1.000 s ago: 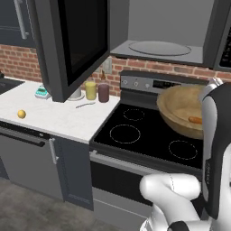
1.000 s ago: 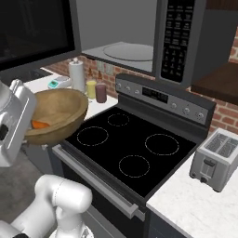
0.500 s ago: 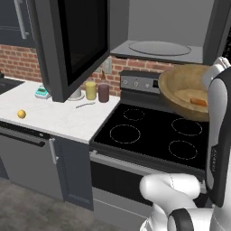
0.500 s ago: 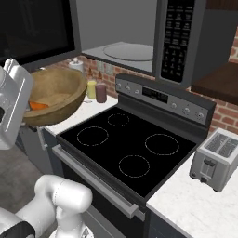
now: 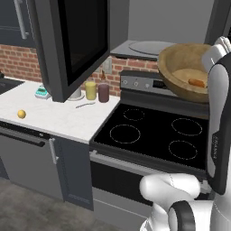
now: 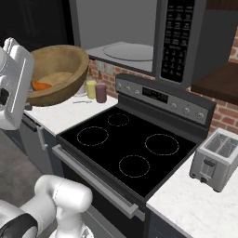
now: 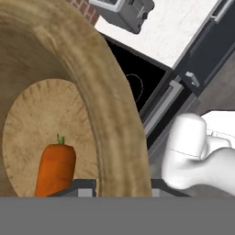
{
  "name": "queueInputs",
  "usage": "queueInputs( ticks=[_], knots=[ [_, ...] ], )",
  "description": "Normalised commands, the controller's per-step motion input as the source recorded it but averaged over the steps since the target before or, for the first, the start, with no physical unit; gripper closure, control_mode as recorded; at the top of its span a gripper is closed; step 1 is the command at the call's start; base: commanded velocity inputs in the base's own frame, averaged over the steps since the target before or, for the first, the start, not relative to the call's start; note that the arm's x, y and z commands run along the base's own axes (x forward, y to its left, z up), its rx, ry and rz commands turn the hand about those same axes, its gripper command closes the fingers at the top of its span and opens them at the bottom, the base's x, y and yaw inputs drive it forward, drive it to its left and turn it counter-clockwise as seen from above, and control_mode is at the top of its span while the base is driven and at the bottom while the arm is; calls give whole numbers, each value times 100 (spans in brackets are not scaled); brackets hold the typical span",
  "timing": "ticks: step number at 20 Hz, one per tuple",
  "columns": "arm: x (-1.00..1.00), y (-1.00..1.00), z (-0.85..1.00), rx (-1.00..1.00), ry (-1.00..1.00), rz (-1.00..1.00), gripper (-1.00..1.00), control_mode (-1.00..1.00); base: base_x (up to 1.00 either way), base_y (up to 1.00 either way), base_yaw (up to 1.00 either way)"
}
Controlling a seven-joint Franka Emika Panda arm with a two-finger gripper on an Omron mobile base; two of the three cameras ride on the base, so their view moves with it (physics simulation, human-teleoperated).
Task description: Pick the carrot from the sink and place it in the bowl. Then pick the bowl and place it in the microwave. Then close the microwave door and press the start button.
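My claw (image 7: pixel 120 186) is clamped partway shut on the rim of the bowl (image 5: pixel 187 74), one finger each side. Bowl's up in the air over the stove (image 5: pixel 155 135), by the open microwave (image 6: pixel 139 39), carrot (image 7: pixel 56 170) lying inside.

Base views flank stove (image 5: pixel 153 135) (shared), hand close

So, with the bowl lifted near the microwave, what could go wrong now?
1. The bowl is tilted, so the loose carrot may slide or roll out over the stove.
2. The gripper holds only the rim; the grip may slip.
3. The bowl looks wide against the microwave opening, so its rim may hit the frame or the open door.
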Motion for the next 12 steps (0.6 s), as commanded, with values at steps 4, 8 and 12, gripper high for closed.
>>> queueInputs(
  ticks=[4, 8, 12],
  knots=[
    [38, 0, 21, 0, -9, 0, 100, -100, 0, 0, 0],
    [37, 0, 23, 0, -11, 0, 100, -100, 0, 0, 0],
    [51, 0, 13, 0, -8, 0, 100, -100, 0, 0, 0]
  ],
)
